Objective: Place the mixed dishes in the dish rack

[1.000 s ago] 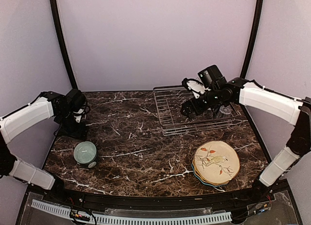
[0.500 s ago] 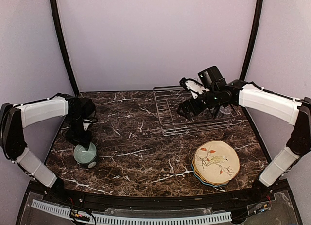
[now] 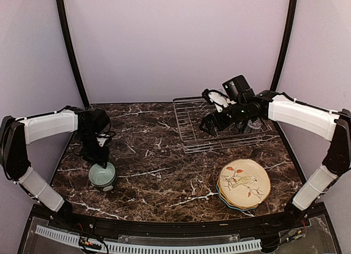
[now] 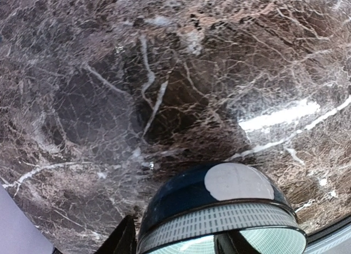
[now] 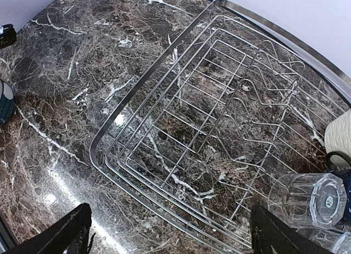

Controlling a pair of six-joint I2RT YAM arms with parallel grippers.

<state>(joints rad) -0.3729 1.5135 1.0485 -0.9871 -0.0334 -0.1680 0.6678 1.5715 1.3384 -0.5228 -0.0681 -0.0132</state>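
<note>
left pincer (image 3: 101,162): down on the mint-green bowl with the navy outside (image 4: 219,210), one finger outside its wall, one inside the rim; clamped or just straddling, can't tell
bowl spot: left side of the dark marble table (image 3: 159,155), upright, white dot on its side showing
right pincer (image 5: 171,235): fingers wide apart, holding nothing, hovering over the silver wire dish rack (image 5: 181,117)
rack spot: far right of the table, clear glass tumbler (image 5: 307,200) in it

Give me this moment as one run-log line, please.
left gripper at mint-green bowl rim | right gripper open over dish rack | plates not yet racked
</note>
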